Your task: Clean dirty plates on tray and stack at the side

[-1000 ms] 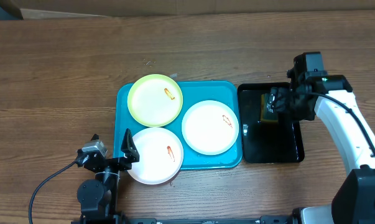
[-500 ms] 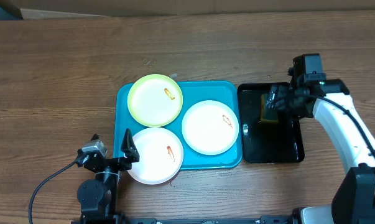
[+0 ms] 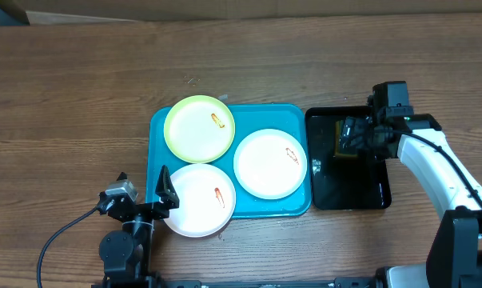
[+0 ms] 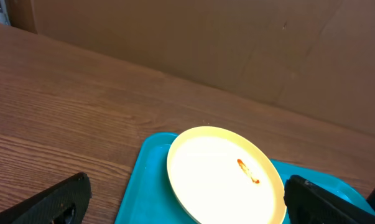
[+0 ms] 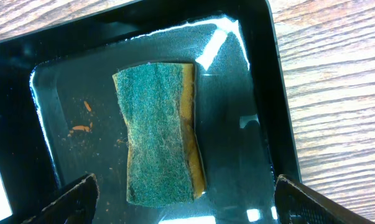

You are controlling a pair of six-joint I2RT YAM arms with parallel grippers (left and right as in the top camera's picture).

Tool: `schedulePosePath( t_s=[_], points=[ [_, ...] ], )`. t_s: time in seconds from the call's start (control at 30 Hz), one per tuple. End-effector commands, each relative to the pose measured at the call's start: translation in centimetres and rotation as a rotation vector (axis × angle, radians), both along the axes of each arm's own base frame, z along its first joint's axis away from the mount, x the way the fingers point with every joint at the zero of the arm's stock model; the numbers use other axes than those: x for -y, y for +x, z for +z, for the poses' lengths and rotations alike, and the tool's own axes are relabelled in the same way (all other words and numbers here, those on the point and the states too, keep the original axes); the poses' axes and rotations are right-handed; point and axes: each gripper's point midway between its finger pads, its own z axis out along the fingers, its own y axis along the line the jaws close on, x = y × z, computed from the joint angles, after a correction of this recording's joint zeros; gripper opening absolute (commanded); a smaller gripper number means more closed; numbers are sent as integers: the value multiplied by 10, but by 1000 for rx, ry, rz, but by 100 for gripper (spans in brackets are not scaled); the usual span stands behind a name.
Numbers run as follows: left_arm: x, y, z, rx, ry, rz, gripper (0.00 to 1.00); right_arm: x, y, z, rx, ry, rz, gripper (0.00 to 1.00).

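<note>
Wood-grain tabletop (image 3: 81,96) under everything, with brown cardboard behind it in your left wrist view. Biggest thing on it is the large turquoise-blue rectangular plastic tray (image 3: 264,114), mid-table. Just beside its right edge you've got the smaller glossy black rectangular tray (image 3: 360,192) with a film of water in it.

All three plates are on the blue tray. The pale yellow-green round plate (image 3: 197,136) sits at the far left corner and one white round plate (image 3: 264,170) on the right. The other white round plate (image 3: 194,206) is at the near left, hanging over the tray's near rim. Each has a little red-orange smear (image 3: 217,121).

The green-topped yellow sponge (image 5: 159,134) lies flat in the far half of the black tray, with a few orange specks in the water beside it. Your right gripper (image 3: 354,138) hangs right over that sponge, fingers spread wide on either side and not touching it, well apart from the plates. Your left gripper (image 3: 142,190) sits at the blue tray's near left corner. Its jaws are wide apart too, holding nothing, with one finger at the rim of the near white plate.
</note>
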Motion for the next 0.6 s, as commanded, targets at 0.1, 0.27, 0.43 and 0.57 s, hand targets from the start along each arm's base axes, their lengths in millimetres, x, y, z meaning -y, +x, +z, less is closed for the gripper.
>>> schedulePosePath(
  t_s=[0.1, 0.27, 0.43, 0.57],
  points=[
    [0, 0, -1, 2, 20, 1, 100, 2, 0, 1, 10, -12, -4, 93],
    [0, 0, -1, 2, 20, 1, 100, 2, 0, 1, 10, -12, -3, 97],
    [0, 0, -1, 2, 20, 1, 100, 4, 0, 1, 10, -27, -8, 98],
    [0, 0, -1, 2, 20, 1, 100, 4, 0, 1, 10, -26, -8, 98]
  ],
)
